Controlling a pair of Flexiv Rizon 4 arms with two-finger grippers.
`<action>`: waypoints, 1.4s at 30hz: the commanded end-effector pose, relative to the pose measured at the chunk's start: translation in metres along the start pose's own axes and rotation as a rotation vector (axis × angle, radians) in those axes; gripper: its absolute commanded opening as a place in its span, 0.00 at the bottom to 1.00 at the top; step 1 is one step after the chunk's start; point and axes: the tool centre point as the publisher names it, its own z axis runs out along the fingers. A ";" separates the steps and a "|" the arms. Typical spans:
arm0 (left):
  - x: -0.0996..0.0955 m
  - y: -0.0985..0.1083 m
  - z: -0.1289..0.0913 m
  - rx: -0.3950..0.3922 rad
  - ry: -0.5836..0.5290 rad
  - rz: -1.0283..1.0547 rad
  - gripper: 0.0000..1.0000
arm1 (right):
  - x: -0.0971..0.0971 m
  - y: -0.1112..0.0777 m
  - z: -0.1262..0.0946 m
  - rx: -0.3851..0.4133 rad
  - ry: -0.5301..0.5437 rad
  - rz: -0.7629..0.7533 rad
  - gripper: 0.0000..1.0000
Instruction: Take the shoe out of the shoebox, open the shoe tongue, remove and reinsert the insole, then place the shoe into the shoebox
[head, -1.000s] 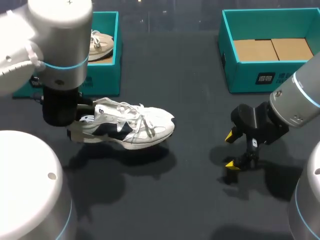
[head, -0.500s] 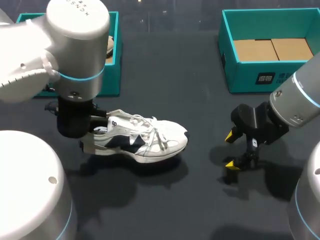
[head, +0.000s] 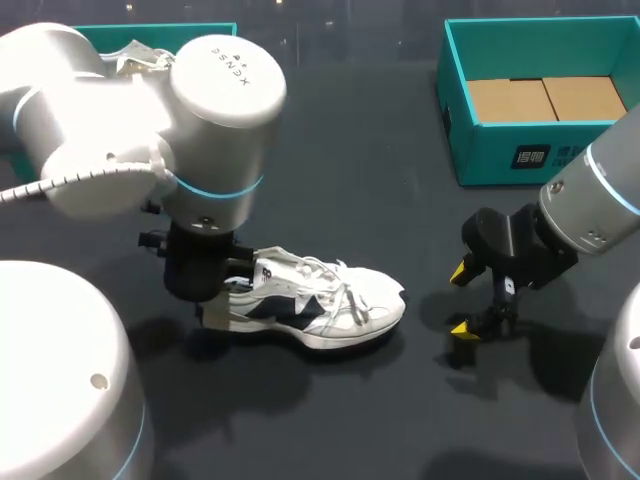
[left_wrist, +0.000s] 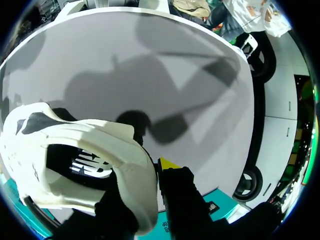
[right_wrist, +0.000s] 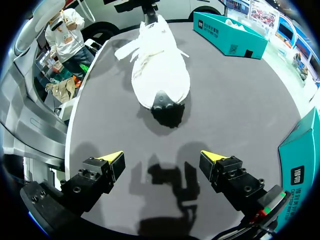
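Note:
A white sneaker with dark side panels (head: 325, 305) hangs lengthwise above the table's middle, toe pointing right. My left gripper (left_wrist: 147, 182) is shut on its heel wall, one finger inside the collar and one outside. In the head view the left wrist hides those fingers. The sneaker's heel and opening (left_wrist: 75, 160) take up the lower left of the left wrist view. My right gripper (head: 461, 300) stands open to the right of the toe, nothing between its yellow tips. From the right wrist, that gripper (right_wrist: 162, 159) faces the sneaker's toe (right_wrist: 160, 70) with bare table between.
A teal shoebox (head: 200, 30) at the back left is mostly hidden by my left arm, and part of a second shoe (head: 135, 55) shows in it. Another teal box (head: 500, 150) with a cardboard floor stands at the back right.
My left arm has carried the sneaker to the right and toward the front, away from the back-left box. The right arm has kept still with its gripper open.

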 end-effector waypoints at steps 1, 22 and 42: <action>-0.016 0.007 0.007 0.018 0.011 0.001 0.00 | 0.001 0.000 0.001 0.001 -0.003 0.000 1.00; -0.060 -0.001 0.032 0.038 0.050 -0.019 0.00 | 0.001 0.000 0.001 0.001 -0.003 0.000 1.00; -0.073 -0.001 0.039 0.041 0.049 -0.024 0.18 | 0.001 0.000 0.001 0.001 -0.003 0.000 1.00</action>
